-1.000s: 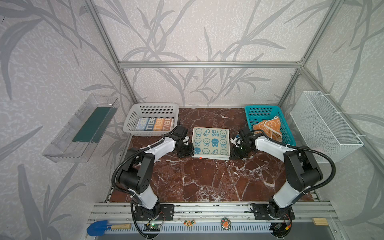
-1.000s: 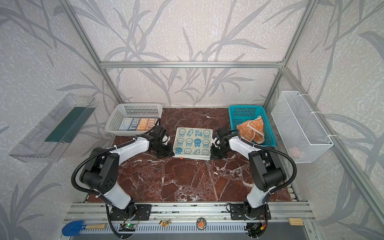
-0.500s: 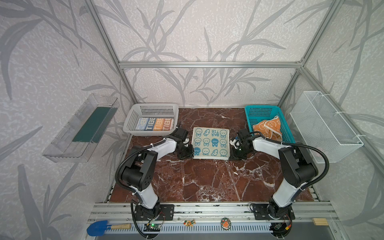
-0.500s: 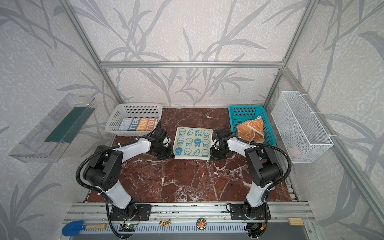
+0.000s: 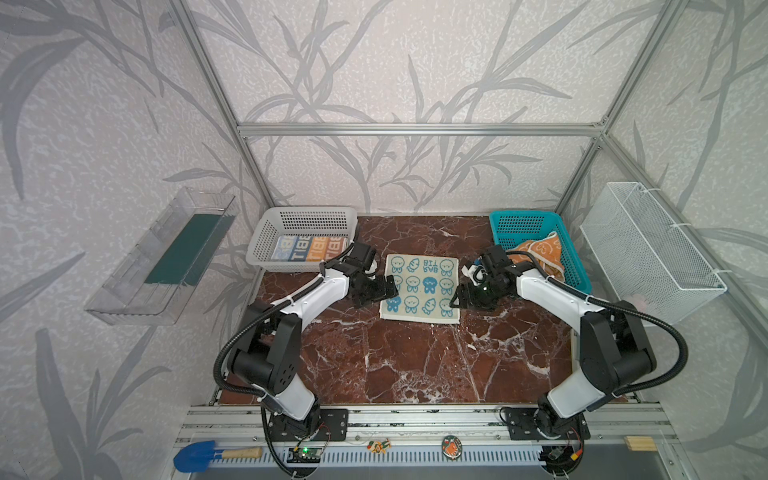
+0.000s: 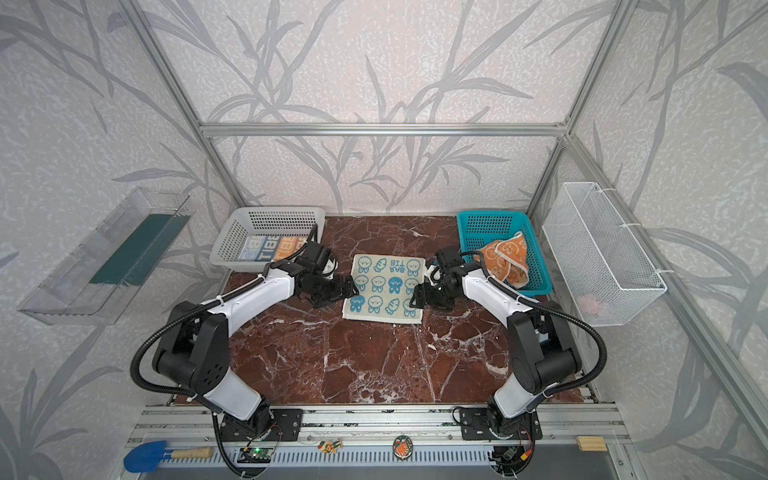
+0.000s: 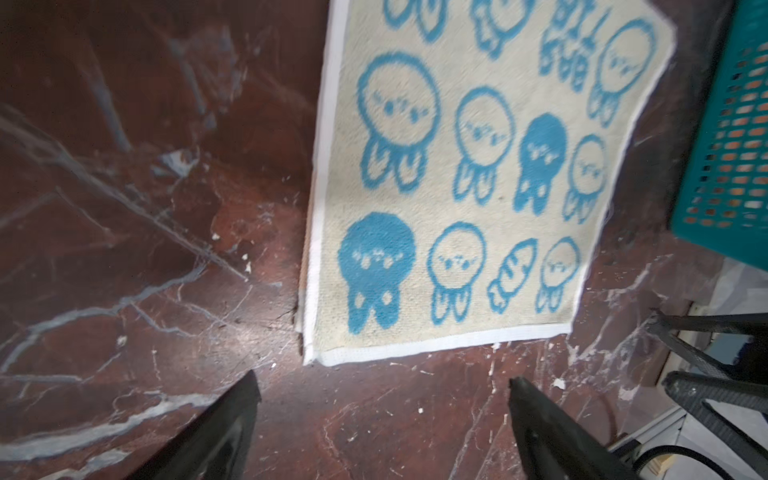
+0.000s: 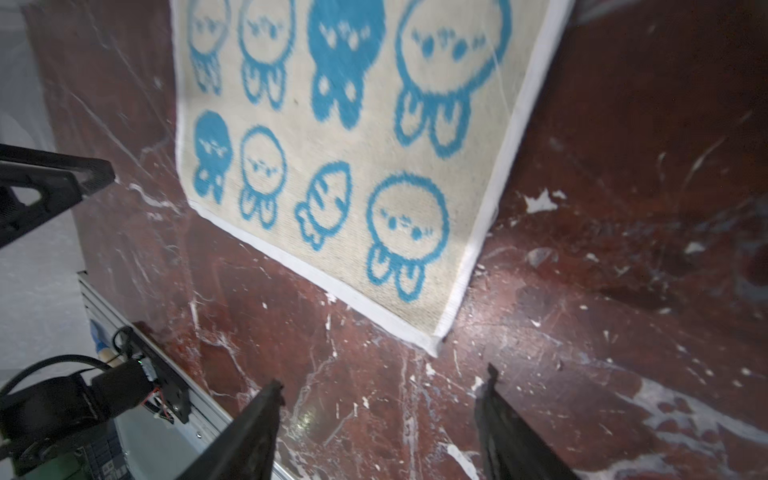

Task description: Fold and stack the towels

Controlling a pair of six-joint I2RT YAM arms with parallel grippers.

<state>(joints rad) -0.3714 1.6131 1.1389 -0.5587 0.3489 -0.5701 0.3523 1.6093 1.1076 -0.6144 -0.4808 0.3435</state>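
A red-brown marble table [image 5: 415,365], seen from above, has two robot arms reaching inward toward a cream towel with blue bunnies [image 5: 422,291] that lies flat between them. The left gripper [image 5: 390,292] sits low at the towel's left edge, jaws spread apart and holding nothing. In the left wrist view its two dark fingertips [image 7: 245,399] stand wide with bare marble between them. The towel's white-hemmed corner lies just ahead of them, not touching. Along that side edge a second layer of cloth shows beneath the top one. The right gripper [image 5: 457,297] sits at the towel's opposite edge, jaws likewise apart and empty. In the right wrist view the towel's other near corner lies just ahead of the gap between its fingers. Beyond the left gripper, toward the back wall, a white basket [image 5: 266,232] holds a folded towel with blue, orange and cream lettered stripes [image 5: 309,248]. Beyond the right gripper, a teal basket [image 5: 523,216] holds a crumpled orange towel with cream bunnies [image 5: 538,253].
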